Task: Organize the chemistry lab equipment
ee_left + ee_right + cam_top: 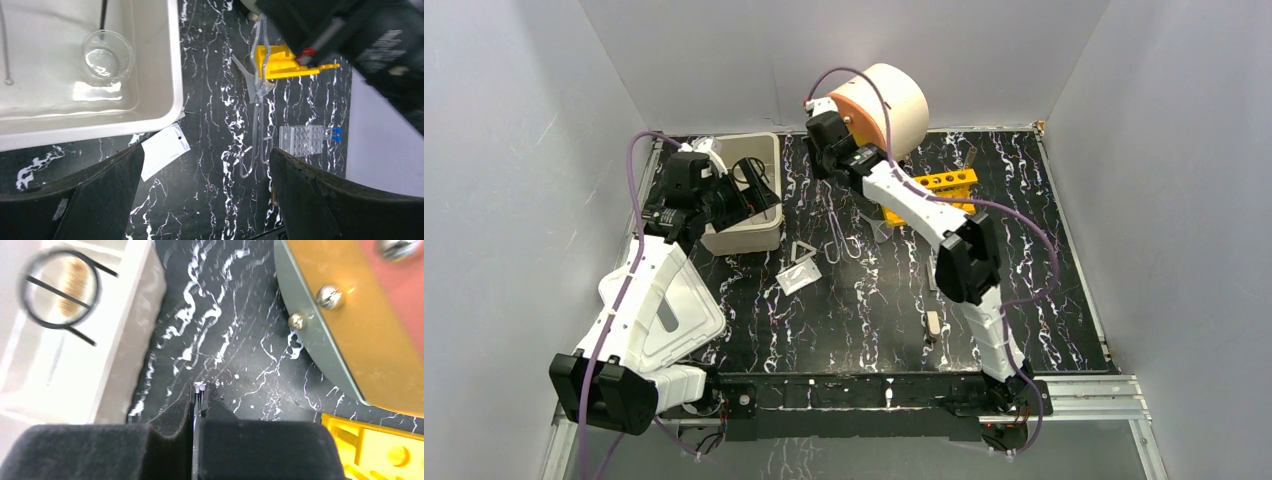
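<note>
While the left gripper (206,165) hangs by a corner of the white rectangular tub (172,75), jaws wide and nothing between them, the right gripper (199,390) is held well above the black marbled surface (874,320). It is between the tub and the big round cream-and-orange drawer unit (894,100).

Right jaws: pressed together. Two small bright points show in the seam. Judged to be one end of the thin metal tongs (258,125), whose far end runs under that arm in the left wrist view; not certain.

The tongs seem to hang in the air from the right gripper.

Handling note: light, stiff, smooth wire. Held at one end it will likely swing or slip in the pads, so a hold nearer the crossing point should be steadier.

In the tub: clear glass beaker (107,55), upright and fragile; black ring with handle (60,290). On the surface: metal triangle (802,250) and white square pad (799,278).
</note>
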You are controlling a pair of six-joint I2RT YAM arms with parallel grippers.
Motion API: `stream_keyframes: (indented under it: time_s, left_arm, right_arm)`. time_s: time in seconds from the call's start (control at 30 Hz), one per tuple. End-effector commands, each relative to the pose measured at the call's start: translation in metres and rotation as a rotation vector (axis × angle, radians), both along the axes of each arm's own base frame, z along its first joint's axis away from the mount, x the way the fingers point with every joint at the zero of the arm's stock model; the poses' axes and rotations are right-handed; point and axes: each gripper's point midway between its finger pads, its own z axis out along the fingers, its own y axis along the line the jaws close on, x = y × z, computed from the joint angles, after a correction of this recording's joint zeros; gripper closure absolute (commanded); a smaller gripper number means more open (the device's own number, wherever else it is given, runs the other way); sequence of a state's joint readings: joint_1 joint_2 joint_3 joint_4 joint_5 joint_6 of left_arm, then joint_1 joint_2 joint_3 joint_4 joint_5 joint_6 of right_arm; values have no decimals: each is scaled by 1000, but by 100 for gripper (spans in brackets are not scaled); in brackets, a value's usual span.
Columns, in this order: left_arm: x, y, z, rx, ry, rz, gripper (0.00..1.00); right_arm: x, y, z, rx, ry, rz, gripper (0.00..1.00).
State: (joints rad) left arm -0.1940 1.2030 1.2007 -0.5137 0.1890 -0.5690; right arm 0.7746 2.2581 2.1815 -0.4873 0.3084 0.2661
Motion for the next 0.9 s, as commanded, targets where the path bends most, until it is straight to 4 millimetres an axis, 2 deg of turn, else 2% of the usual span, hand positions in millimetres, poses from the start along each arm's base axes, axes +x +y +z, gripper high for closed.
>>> stream_keyframes:
  time_s: [0.0,0.17,0.33,0.5,0.67,0.87]
  left_arm:
    - [-4,-28,16,-109,-61,-136,6]
    - [-4,-67,23,-274,-54,-286,6]
    - [1,-104,26,-326,-65,-377,8]
    - [12,-117,12,-331,-11,-335,25]
    - [15,-133,16,-402,-11,-368,49]
    - [14,-136,11,-400,-4,-374,64]
  right_arm:
    - [-10,0,87,182,-110,3,100]
    - [-27,-9,127,261,-120,8,100]
    - [-39,-13,146,352,-98,-4,100]
    - [-44,-16,159,425,-74,-15,100]
    - [-46,-16,161,464,-44,-30,100]
    - [-44,-17,158,487,-17,-52,100]
